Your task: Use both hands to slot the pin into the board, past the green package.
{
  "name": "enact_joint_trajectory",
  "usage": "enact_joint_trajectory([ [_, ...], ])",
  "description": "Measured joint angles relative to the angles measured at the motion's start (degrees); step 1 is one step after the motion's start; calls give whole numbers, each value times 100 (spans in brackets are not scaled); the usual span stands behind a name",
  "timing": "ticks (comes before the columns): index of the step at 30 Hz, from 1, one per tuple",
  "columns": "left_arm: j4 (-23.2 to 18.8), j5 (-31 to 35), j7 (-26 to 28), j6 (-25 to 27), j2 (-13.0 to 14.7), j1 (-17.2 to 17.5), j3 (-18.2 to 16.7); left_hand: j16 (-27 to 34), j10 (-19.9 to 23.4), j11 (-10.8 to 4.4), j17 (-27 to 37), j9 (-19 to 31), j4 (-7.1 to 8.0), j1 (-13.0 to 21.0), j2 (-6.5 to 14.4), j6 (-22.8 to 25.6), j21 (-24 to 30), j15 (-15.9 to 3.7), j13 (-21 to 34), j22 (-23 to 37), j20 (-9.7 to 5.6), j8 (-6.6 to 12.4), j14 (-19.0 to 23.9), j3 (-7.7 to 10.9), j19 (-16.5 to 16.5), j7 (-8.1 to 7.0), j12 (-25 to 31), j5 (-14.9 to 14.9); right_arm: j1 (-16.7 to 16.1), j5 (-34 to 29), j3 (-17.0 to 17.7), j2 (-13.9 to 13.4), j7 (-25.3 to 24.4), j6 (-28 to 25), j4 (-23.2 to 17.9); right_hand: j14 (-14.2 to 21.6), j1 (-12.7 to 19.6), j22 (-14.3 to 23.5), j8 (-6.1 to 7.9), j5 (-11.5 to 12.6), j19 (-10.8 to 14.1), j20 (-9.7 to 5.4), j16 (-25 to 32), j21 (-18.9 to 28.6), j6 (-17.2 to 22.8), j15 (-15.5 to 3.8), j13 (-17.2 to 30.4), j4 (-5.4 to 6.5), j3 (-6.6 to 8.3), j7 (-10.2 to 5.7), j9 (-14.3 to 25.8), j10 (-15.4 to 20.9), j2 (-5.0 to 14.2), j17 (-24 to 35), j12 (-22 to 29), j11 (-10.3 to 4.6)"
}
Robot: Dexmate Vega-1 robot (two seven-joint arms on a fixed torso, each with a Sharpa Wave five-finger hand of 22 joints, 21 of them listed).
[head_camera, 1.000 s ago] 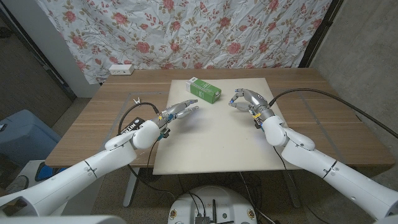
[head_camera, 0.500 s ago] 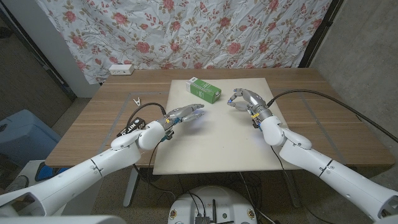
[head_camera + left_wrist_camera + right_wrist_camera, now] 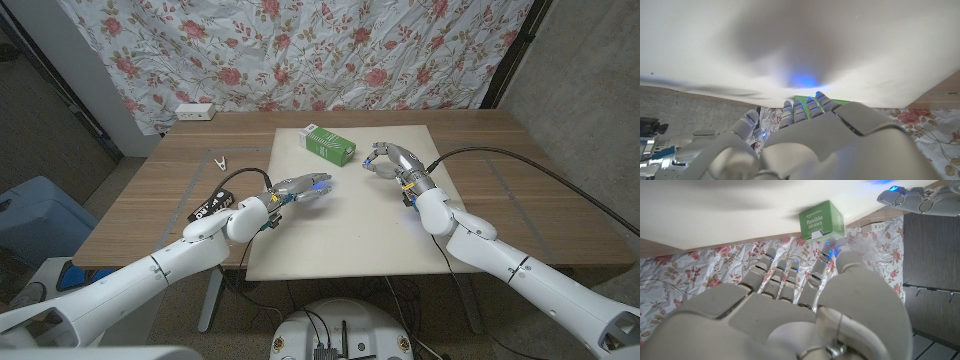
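My left hand (image 3: 305, 187) hovers with fingers stretched, holding nothing. My right hand (image 3: 392, 160) is curled thumb-to-fingers, and I cannot tell if the pin sits in that pinch (too small to see). I judge it light, stiff and slippery, best pinched mid-shaft. The package (image 3: 329, 145) stands on the board (image 3: 340, 235) just beyond both hands, out of the way.

Even, soft indoor light, sharp from the head view.
Wrist views blur up close (hands especially); blue glow on the white board (image 3: 805, 80).
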Motion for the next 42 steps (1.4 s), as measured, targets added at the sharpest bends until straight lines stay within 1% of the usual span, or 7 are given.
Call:
enact_joint_trajectory([
  [3,20,20,-55,26,-9,-16,21,0,0,0,0,0,-1,0,0,-31,0,-30,0,0,-30,0,-31,-51,-30,-31,0,0,25,16,-20,31,-11,66,69,0,0,0,-1,0,0,0,0,0,0,0,0,0,0,0,-14,0,0,0,0,0],
  [12,94,56,-195,55,-34,-75,83,0,-62,-1,-1,0,21,0,0,-61,0,-30,0,-1,-10,0,-30,-72,-51,0,0,23,110,33,-87,127,-12,194,244,0,0,0,-22,-1,0,0,0,0,30,0,0,-24,-23,-30,-31,0,0,0,-40,0],
  [17,143,59,-258,49,-43,-119,108,0,-61,-1,-2,0,-1,0,0,-61,-1,-31,0,-4,-11,0,-31,-97,-52,0,0,23,146,49,-117,170,-13,235,321,-1,0,0,-36,-1,0,0,0,0,30,0,0,-24,-23,-30,-30,-1,0,-1,-40,0],
  [24,206,59,-345,4,-43,-187,127,0,-61,-1,-2,0,-1,0,0,-60,-2,-31,0,0,-21,0,-31,-97,-62,0,0,23,190,73,-162,250,-13,249,430,-1,1,0,-44,-3,0,0,0,0,9,0,0,-24,-23,-50,-23,-23,-1,-1,-40,-22],
  [26,228,59,-371,-17,-39,-211,132,0,-61,-1,-3,0,-1,0,0,-60,-7,-31,0,0,-21,0,-31,-97,-62,0,0,23,201,84,-178,270,-13,252,464,-1,55,0,-44,-4,22,-23,0,0,10,0,0,-23,-23,-50,-23,-23,-55,-1,-40,-22],
  [32,282,59,-434,-74,-33,-272,146,0,-61,-1,-3,0,-2,0,0,-60,-7,-31,-1,0,-31,0,-31,-143,-72,0,0,23,213,99,-216,301,-13,254,534,-1,54,0,-49,-4,32,-33,0,0,-11,0,0,-23,-23,-71,-25,-23,-52,28,-40,-22],
  [42,405,73,-531,-178,-48,-393,186,-1,-61,-1,2,0,-2,0,0,-60,-5,-31,1,-1,-11,0,-31,-143,-94,0,27,23,192,103,-281,343,-61,189,602,-1,93,0,-66,-5,32,-33,0,0,-11,0,0,-23,-23,-71,-54,-23,-13,27,-40,-22],
])
